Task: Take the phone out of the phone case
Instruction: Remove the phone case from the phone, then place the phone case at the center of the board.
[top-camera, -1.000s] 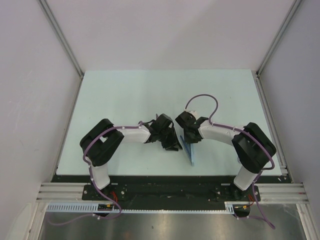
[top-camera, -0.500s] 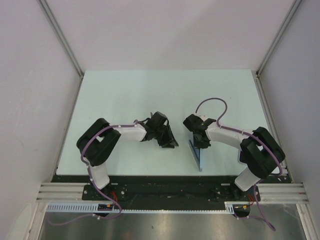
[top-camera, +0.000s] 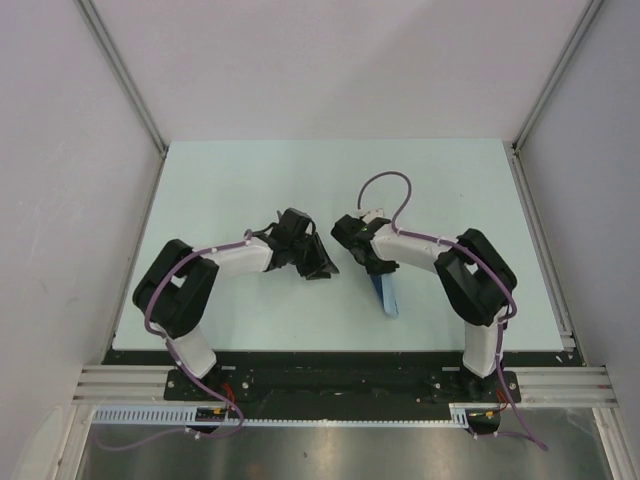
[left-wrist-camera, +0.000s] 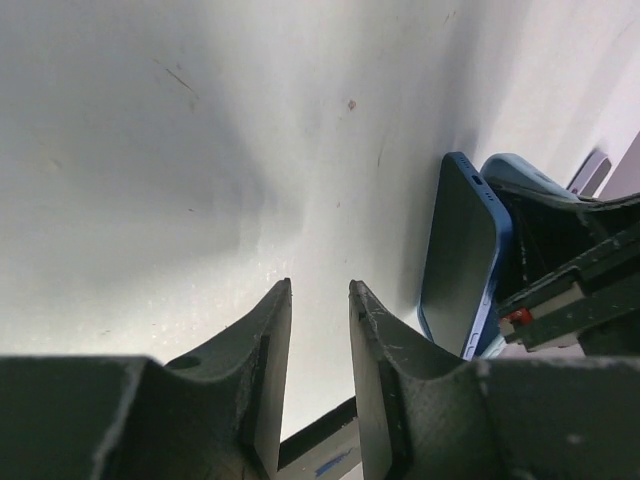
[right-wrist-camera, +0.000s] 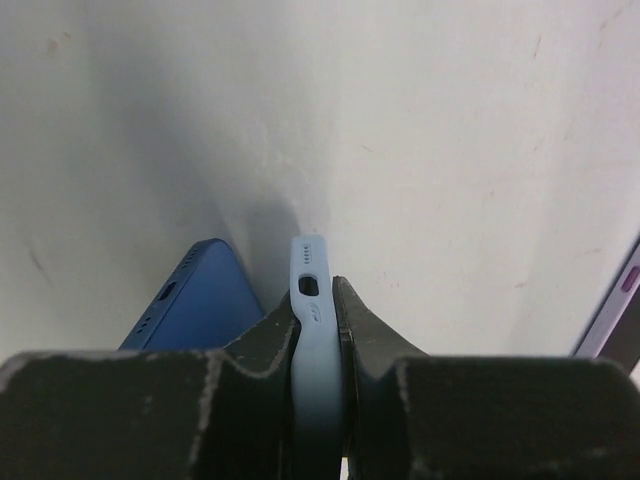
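Note:
My right gripper (right-wrist-camera: 315, 295) is shut on the thin edge of the light blue phone case (right-wrist-camera: 315, 340), which stands on edge on the table. The darker blue phone (right-wrist-camera: 190, 300) is only partly out of the case and leans just beside it. In the left wrist view the phone (left-wrist-camera: 460, 260) shows its dark screen, with the case (left-wrist-camera: 530, 178) behind it. My left gripper (left-wrist-camera: 320, 288) is open a little and empty, a short way left of the phone. From above, my left gripper (top-camera: 316, 262) and right gripper (top-camera: 358, 255) are near each other, with the case (top-camera: 390, 305) below them.
The pale green table (top-camera: 250, 180) ends in a black front edge (top-camera: 330, 355). A purple cable (top-camera: 385, 190) loops above the right wrist. White walls and metal rails stand round the table.
My left gripper has pulled back to the left and up the table, now empty. My right gripper has swung left with the case, and the phone is still partly in it.

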